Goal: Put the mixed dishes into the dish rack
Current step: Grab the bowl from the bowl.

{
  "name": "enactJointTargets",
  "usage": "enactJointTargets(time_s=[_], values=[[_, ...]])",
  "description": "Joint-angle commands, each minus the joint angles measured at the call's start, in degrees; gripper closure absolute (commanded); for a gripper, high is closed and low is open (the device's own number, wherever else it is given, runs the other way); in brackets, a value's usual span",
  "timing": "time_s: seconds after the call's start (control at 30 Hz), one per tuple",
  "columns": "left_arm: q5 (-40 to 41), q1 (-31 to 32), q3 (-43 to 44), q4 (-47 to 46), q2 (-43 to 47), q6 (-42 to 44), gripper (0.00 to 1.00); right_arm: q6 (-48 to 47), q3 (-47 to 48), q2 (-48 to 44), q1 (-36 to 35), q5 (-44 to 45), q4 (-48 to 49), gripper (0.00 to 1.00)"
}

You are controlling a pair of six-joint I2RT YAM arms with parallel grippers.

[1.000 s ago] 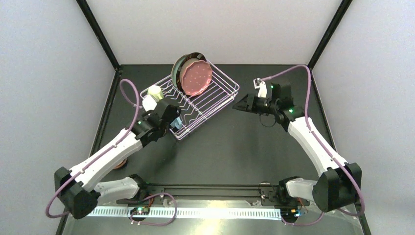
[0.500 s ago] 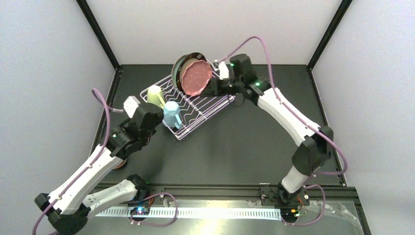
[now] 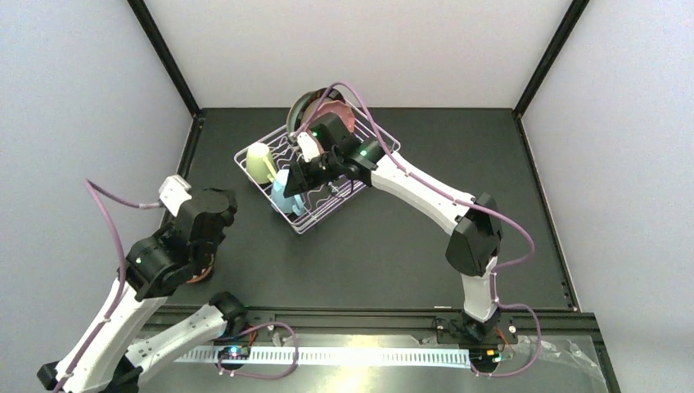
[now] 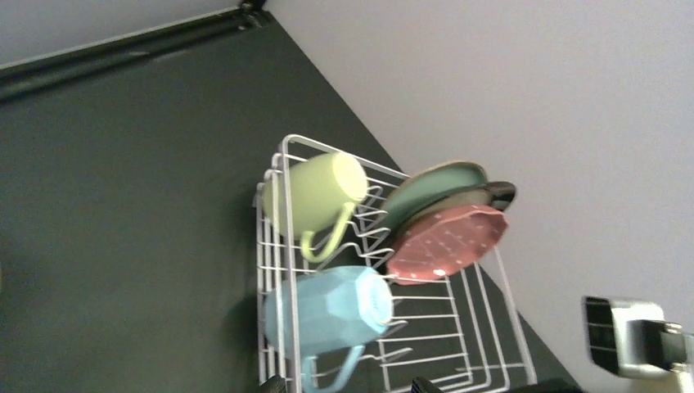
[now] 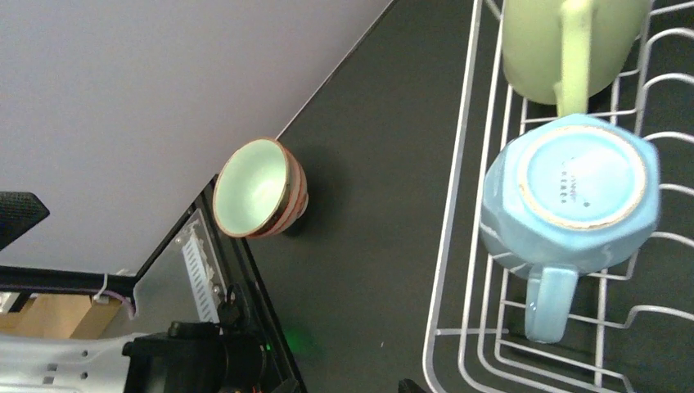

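Note:
The dish rack (image 3: pixel 360 168) stands at the table's back middle. In it are a pale green mug (image 3: pixel 259 161) and an upturned light blue mug (image 3: pixel 281 195). The pink speckled plate (image 4: pixel 446 241) and the mint-green plate (image 4: pixel 430 187) stand on edge at its far end. A small mint and reddish bowl (image 5: pixel 260 188) sits on the table near the left arm's base. My right gripper (image 3: pixel 298 177) hovers open above the blue mug (image 5: pixel 573 192), both fingertips showing. My left gripper (image 4: pixel 350 385) is open, empty, and drawn back from the rack (image 4: pixel 278 246).
The left arm partly covers the bowl (image 3: pixel 199 275) in the top view. The right arm reaches across the rack and hides part of the plates there. Black frame posts and pale walls close in the table's back and sides.
The left gripper let go of the blue mug in the rack and pulled back to the near left. The right arm swung from the right side over the rack to above the mugs.

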State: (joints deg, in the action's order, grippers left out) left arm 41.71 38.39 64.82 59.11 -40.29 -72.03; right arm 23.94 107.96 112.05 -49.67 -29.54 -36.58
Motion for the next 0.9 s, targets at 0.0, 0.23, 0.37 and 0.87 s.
enactJointTargets(time_s=[0.0, 0.23, 0.37, 0.87], values=[[6.61, 0.3, 0.21, 10.64, 1.37, -3.74, 0.13, 0.4, -0.96, -1.77, 0.71, 3.16, 1.0, 0.31], [11.51, 0.28, -5.33, 19.18, 3.27, -13.73, 0.13, -0.9, -9.62, -7.74, 0.74, 5.34, 3.88, 0.31], [8.89, 0.19, -11.55, 19.22, 4.89, -19.65, 0.13, -0.66, -15.1, -12.49, 0.89, 9.12, 5.11, 0.31], [7.18, -1.53, -23.86, 17.02, 4.14, -26.57, 0.16, 0.4, -30.71, -28.58, 3.26, 9.35, 8.01, 0.3]])
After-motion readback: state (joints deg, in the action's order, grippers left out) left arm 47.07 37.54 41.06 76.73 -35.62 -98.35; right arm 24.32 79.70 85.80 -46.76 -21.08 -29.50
